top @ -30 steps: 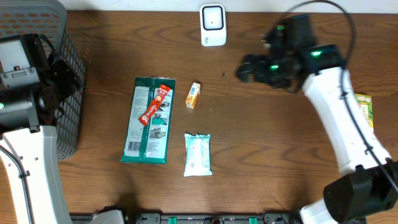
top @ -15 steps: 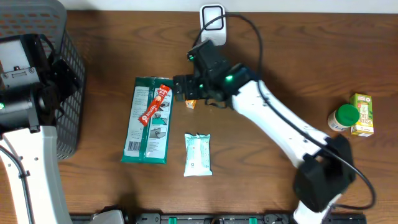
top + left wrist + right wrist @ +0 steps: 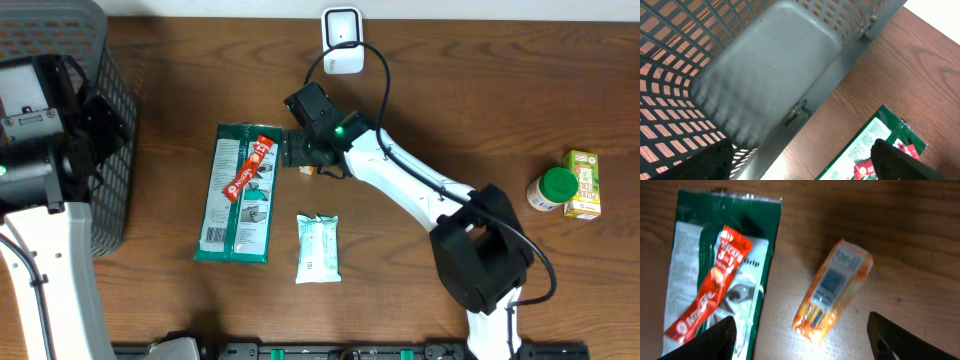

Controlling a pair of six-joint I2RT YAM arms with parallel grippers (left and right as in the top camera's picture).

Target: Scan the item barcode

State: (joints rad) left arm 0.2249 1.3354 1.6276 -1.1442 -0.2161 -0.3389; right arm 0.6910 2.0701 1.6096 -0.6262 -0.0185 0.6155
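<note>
Hovering near the table's middle in the overhead view, your right gripper [image 3: 298, 152] hangs above the small orange packet [image 3: 312, 171], which peeks out at its 6 o'clock. The scanner [image 3: 342, 40] stands well apart at the packet's 12 o'clock, by the far edge. The green pouch [image 3: 238, 195], with a red sachet [image 3: 248, 167] lying on it, sits at 9 o'clock, and a white wipes pack [image 3: 318, 247] at 6.

Over to the left wrist view: your left gripper [image 3: 805, 162] is spread wide and holds nothing. It is above the rim of the grey basket [image 3: 840, 55], with the pouch's corner at 5 o'clock.

Now the right wrist view: the fingers are splayed either side of the orange packet. It lies flat on the wood, tilted toward 1 o'clock, and neither finger touches it.

My read is that nothing is scanned yet. The pick-up, the carry to the scanner and showing the barcode are all left.
</note>
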